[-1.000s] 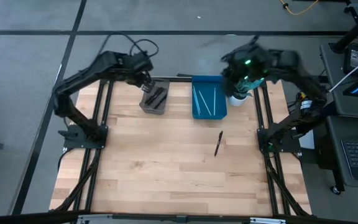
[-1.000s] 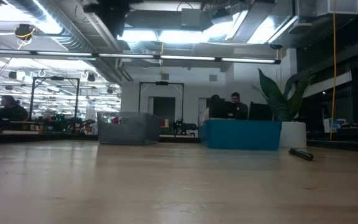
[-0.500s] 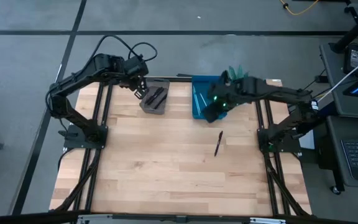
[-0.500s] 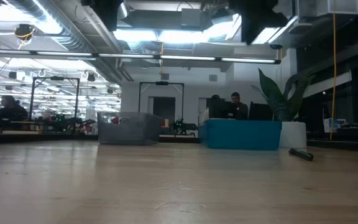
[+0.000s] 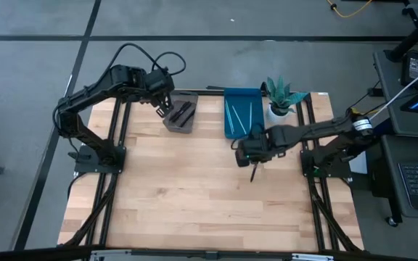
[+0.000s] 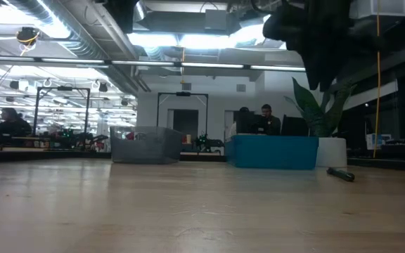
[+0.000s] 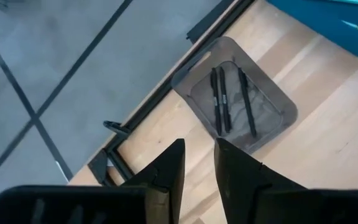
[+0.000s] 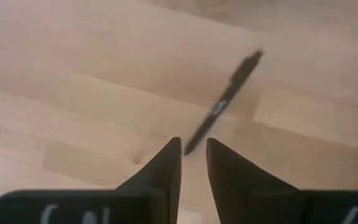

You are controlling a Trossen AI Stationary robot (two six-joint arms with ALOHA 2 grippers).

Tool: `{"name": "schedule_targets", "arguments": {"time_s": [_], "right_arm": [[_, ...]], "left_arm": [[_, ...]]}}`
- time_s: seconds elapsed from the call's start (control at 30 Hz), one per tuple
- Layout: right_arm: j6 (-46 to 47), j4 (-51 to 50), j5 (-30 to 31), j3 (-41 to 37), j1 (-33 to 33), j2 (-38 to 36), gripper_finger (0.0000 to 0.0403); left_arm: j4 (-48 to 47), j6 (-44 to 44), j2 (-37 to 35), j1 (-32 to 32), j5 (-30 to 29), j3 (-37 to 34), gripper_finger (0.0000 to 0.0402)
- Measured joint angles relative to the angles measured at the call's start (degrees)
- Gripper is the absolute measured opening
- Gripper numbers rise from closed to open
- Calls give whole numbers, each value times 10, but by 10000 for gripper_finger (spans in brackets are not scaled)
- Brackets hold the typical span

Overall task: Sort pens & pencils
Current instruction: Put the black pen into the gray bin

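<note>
One black pen [image 5: 255, 168] lies flat on the wooden table, right of centre; it also shows in the low view [image 6: 341, 173] and the right wrist view [image 8: 225, 102]. My right gripper [image 5: 250, 152] [image 8: 194, 146] hovers above the pen's end, its fingers a narrow gap apart, touching nothing. A grey tray [image 5: 181, 114] [image 7: 272, 99] at the far edge holds three black pens. Beside it, a blue tray [image 5: 243, 112] holds pale pencils. My left gripper [image 5: 167, 106] [image 7: 199, 158] hangs just left of the grey tray, slightly open and empty.
A potted plant in a white pot [image 5: 281, 98] [image 6: 322, 112] stands at the far right corner, next to the blue tray [image 6: 271, 152]. The grey tray [image 6: 145, 145] sits left of it. Bare wood spreads over the middle and near part of the table.
My right gripper has swung from the far right corner by the plant, across the blue tray, toward the near side, and has come down over the loose pen. In the low view its arm now shows from above. The pen has not moved.
</note>
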Motion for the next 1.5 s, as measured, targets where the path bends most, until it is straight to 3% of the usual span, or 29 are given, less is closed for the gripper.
{"name": "schedule_targets", "arguments": {"time_s": [0.3, 0.73, 1.13, 1.5], "right_arm": [[105, 91, -8, -87, 23, 0, 82], [152, 108, -10, -135, 14, 0, 152], [196, 258, -25, -235, 11, 0, 153], [208, 264, -40, -256, 4, 0, 153]], "left_arm": [[0, 14, 0, 0, -3, 0, 70], [0, 23, 0, 0, -35, 0, 83], [0, 38, 0, 1, -89, 0, 76], [0, 62, 0, 1, -104, 0, 79]]}}
